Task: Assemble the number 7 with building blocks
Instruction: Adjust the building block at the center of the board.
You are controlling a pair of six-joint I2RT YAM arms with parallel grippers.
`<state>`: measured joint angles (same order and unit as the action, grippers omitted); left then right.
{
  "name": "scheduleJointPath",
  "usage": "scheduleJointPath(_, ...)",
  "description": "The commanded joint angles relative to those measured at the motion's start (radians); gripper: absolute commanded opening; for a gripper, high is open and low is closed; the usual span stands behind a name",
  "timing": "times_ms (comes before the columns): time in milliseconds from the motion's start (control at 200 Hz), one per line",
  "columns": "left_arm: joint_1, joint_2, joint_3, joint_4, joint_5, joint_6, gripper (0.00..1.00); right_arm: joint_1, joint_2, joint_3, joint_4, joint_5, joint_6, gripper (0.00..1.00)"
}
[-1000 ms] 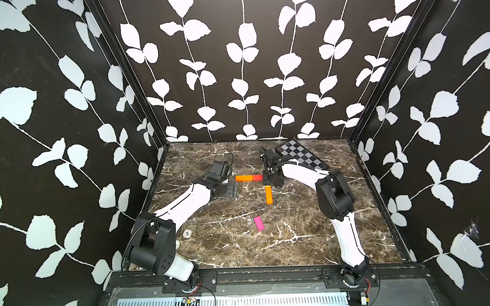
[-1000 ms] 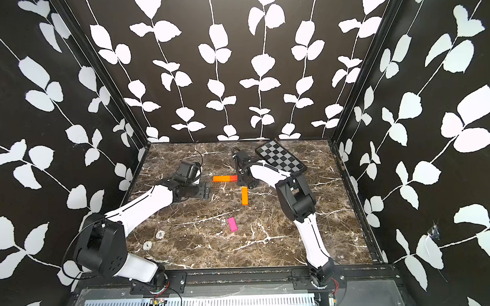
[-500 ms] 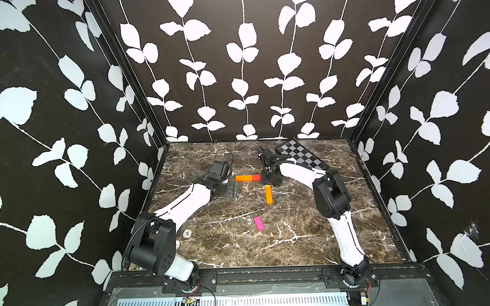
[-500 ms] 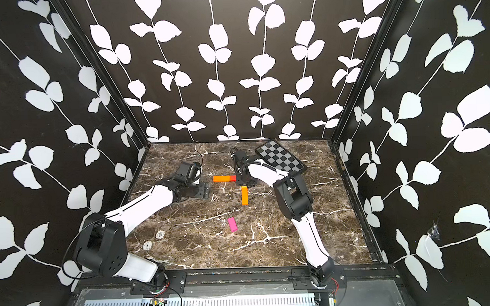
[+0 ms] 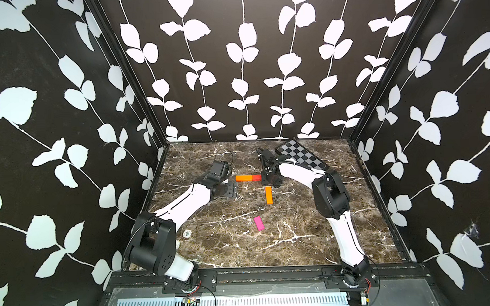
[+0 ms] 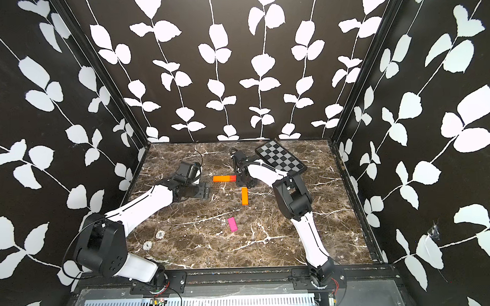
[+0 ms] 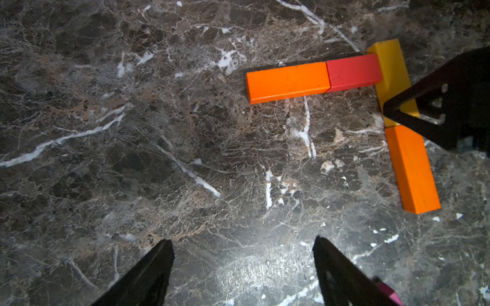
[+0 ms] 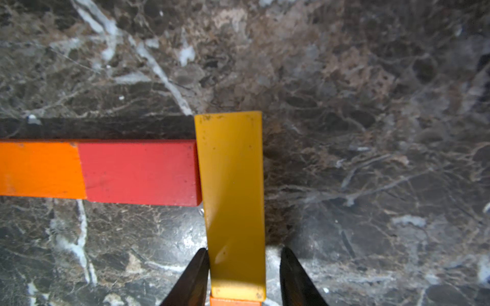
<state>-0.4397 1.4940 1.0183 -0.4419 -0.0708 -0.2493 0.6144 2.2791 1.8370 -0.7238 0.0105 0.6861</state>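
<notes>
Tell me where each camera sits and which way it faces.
Both top views: high at the front, looking down; both arms, left gripper and right gripper show.
Left wrist: on the left arm, facing the table; its open fingers show.
Right wrist: on the right arm, facing down; its fingers straddle the yellow bar.
Shared: all show the red bar.

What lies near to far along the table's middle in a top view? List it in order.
pink block → orange stem block → orange top block and red block, end to end at equal depth → checkered board
</notes>
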Motion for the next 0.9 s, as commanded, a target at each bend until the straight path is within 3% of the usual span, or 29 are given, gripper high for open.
scheduleJointPath(0, 0.007, -0.007, 0.012, 0.006, -0.007, 0.01, 0.85, 0.01, 0.013, 0.018, -0.024, 0.01, 0.003, 0.44)
scheduleJointPath(895, 0.007, -0.006, 0.006, 0.008, -0.012, 0.011, 0.85, 0.018, 0.001, -0.011, -0.019, 0.016, 0.013, 0.39)
